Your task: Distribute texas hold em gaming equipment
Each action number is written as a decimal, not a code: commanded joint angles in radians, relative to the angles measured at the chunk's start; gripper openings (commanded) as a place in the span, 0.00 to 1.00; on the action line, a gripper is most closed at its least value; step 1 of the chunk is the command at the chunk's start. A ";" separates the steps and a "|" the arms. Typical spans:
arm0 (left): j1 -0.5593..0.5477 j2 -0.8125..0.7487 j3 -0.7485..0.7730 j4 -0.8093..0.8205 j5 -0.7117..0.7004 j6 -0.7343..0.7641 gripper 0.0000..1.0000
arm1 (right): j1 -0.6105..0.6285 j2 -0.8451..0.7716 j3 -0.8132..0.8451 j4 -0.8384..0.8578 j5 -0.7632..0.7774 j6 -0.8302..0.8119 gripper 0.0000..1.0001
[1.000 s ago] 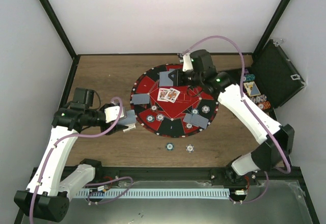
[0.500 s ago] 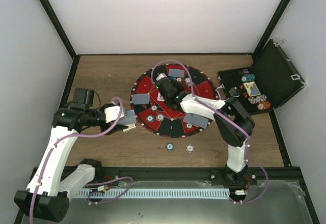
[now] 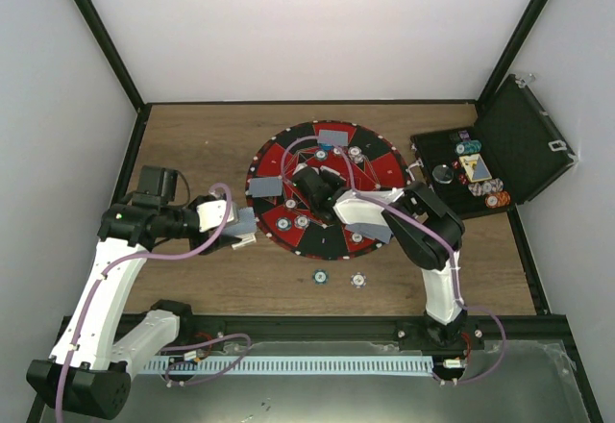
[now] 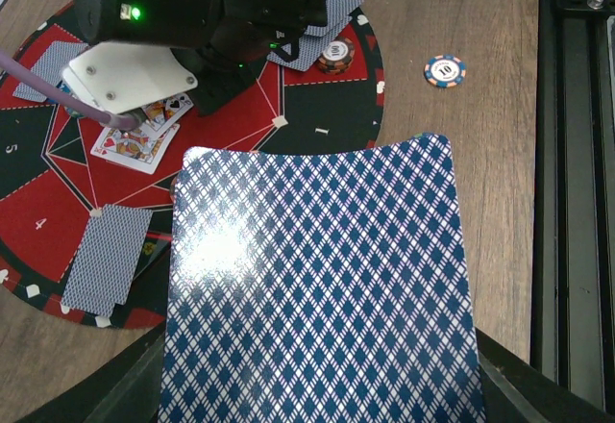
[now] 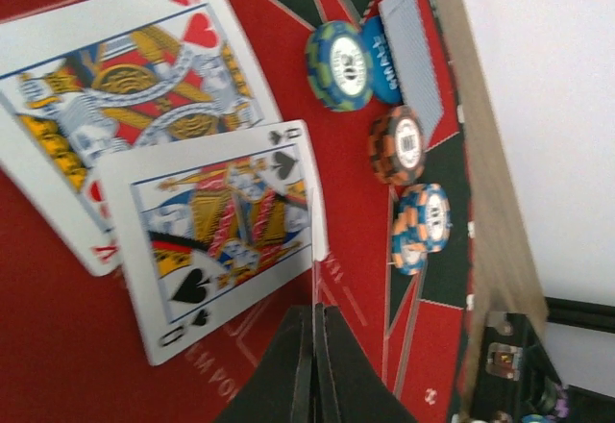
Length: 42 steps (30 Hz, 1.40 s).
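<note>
We count two face-up cards at the centre of the mat (image 3: 279,159), a king of hearts (image 5: 115,87) and a queen of spades (image 5: 221,231), and two loose chips (image 3: 318,276) (image 3: 357,279) on the table (image 3: 211,135) before it. The right gripper (image 5: 313,317) hangs low over the pair with fingers pressed together, and the left gripper (image 3: 238,226), on its folded arm at the mat's left rim, clamps a deck of blue-backed cards (image 4: 317,288).

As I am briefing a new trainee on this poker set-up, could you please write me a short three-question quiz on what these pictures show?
1. True or false: the black case at the right of the table stands open.
2. Which face-up card lies beside the spade court card on the mat? A. king of hearts B. ace of clubs C. ten of diamonds
3. How many chips lie on the bare wood just off the mat's near side?

Key: 1 true. 2 A. 3 two.
</note>
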 commanded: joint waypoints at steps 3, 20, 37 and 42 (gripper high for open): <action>0.001 -0.011 0.031 0.010 0.024 0.006 0.12 | 0.017 0.019 0.085 -0.217 -0.091 0.183 0.08; 0.002 -0.010 0.054 -0.004 0.038 0.002 0.13 | 0.016 -0.214 0.201 -0.432 -0.328 0.479 1.00; 0.001 -0.003 0.027 0.019 0.047 0.006 0.13 | 0.039 -0.479 0.217 -0.422 -1.303 1.131 1.00; 0.001 -0.002 0.021 0.030 0.050 0.000 0.13 | 0.072 -0.499 0.118 -0.316 -1.341 1.210 1.00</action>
